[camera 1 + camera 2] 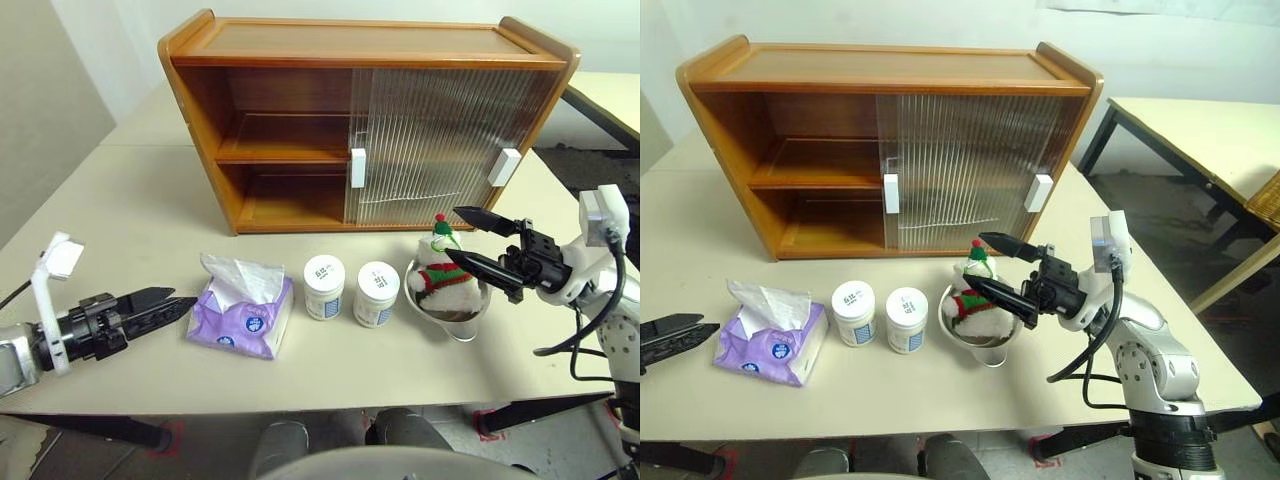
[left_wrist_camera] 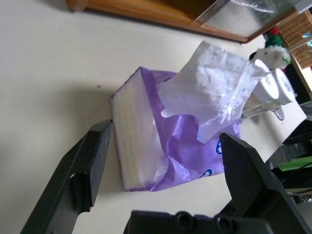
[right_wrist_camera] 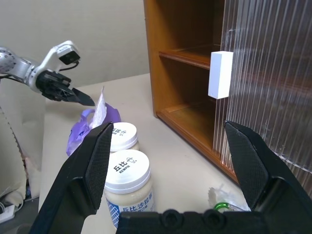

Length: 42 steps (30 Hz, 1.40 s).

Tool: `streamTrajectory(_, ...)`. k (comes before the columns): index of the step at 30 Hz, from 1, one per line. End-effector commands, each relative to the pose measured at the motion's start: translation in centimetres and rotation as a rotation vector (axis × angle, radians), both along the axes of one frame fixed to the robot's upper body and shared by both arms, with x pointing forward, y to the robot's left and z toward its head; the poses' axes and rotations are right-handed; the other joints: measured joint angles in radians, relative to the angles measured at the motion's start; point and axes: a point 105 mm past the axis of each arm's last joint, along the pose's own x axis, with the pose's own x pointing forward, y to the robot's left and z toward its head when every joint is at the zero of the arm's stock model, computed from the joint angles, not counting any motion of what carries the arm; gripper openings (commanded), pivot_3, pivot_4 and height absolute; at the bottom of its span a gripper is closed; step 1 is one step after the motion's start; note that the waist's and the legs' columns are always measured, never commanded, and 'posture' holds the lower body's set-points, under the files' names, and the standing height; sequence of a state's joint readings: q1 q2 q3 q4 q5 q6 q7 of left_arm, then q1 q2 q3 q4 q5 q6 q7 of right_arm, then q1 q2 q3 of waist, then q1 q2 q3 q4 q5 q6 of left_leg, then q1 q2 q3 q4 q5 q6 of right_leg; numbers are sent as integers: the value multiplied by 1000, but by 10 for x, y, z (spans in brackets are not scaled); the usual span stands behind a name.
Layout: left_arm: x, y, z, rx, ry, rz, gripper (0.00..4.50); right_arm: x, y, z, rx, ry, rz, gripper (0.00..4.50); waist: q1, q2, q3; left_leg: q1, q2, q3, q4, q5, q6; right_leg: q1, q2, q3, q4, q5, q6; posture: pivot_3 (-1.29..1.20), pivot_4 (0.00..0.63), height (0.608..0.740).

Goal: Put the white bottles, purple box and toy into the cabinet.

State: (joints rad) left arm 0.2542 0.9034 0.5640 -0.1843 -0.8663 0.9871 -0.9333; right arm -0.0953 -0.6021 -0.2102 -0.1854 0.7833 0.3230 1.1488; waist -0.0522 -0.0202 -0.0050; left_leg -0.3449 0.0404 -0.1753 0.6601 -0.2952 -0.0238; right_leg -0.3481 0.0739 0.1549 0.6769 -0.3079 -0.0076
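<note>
Both claws spread empty; left gripper (image 1: 170, 303) at lower left risks crushing or shoving the soft purple box (image 1: 243, 318) sideways.

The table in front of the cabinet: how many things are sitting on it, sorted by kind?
White jars: 2
Purple tissue pack: 1
Plush toy: 1
Metal bowl: 1
Total: 5
</note>
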Motion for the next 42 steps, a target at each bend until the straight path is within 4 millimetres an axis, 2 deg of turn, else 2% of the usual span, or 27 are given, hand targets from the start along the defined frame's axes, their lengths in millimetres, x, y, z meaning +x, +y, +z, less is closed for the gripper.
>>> streamTrajectory(1,7,-2,-17,16,52,37,4490,1,-2,-2,-19,7,-5,4500,0,-1,0,0,0,0,0,0,0,-1,0,0,1,0,-1,-113,2,740)
streamTrajectory(5,16,-18,-30,-11,108,17,4490,-1,0,-3,-22,6,-8,4500,-1,-3,-2,-1,0,1,0,2,-4,1,1,0,7,1,-2,-118,1,740)
streamTrajectory(9,21,-21,-41,22,147,20,4490,-2,2,-5,-26,5,-11,4500,-3,-3,-2,-1,0,2,0,3,-4,0,1,0,8,1,-2,-125,0,740)
streamTrajectory(10,23,-21,-43,26,160,27,4307,-2,2,-4,-24,3,-13,4500,-4,-3,-2,-1,0,2,0,3,-4,0,1,0,8,1,-2,-131,0,740)
streamTrajectory(13,22,-22,-50,41,212,31,3638,-2,3,-4,-20,-3,-17,4500,-5,-4,-2,-1,0,2,0,3,-4,0,1,1,8,1,-2,-140,0,740)
streamTrajectory(16,19,-18,-53,48,233,44,2550,-2,3,-3,-19,-7,-21,4500,-8,-4,-2,-1,0,4,0,3,-4,0,1,1,8,1,-2,-141,0,740)
streamTrajectory(20,25,-17,-41,-18,169,68,1164,-3,2,-4,-20,-6,-24,4500,-9,-4,-2,-1,0,4,-1,3,-4,0,1,1,8,1,-1,-140,0,740)
streamTrajectory(23,30,-19,-21,-114,87,87,82,-3,2,-4,-19,-5,-24,4500,-9,-4,-2,-1,0,4,-1,3,-4,0,1,1,8,1,-1,-133,0,740)
streamTrajectory(30,38,-29,29,-357,-112,123,21,0,1,-4,-21,-9,-16,4500,-6,-4,-2,-1,0,4,0,3,-5,1,2,2,8,0,-1,-116,0,740)
streamTrajectory(34,42,-36,46,-426,-173,128,21,1,1,-4,-23,-9,-9,4500,-3,-4,-2,0,0,5,0,4,-5,3,2,2,8,0,1,-105,0,740)
streamTrajectory(38,63,-39,73,-506,-300,195,21,3,2,-2,-12,-17,0,4500,5,-7,0,5,0,7,1,4,-4,8,2,4,8,-2,8,-95,0,740)
streamTrajectory(42,81,-39,83,-489,-338,281,21,2,3,-1,-6,-26,10,4500,9,-9,2,15,-1,9,1,4,-3,18,2,5,7,-5,14,-94,0,740)
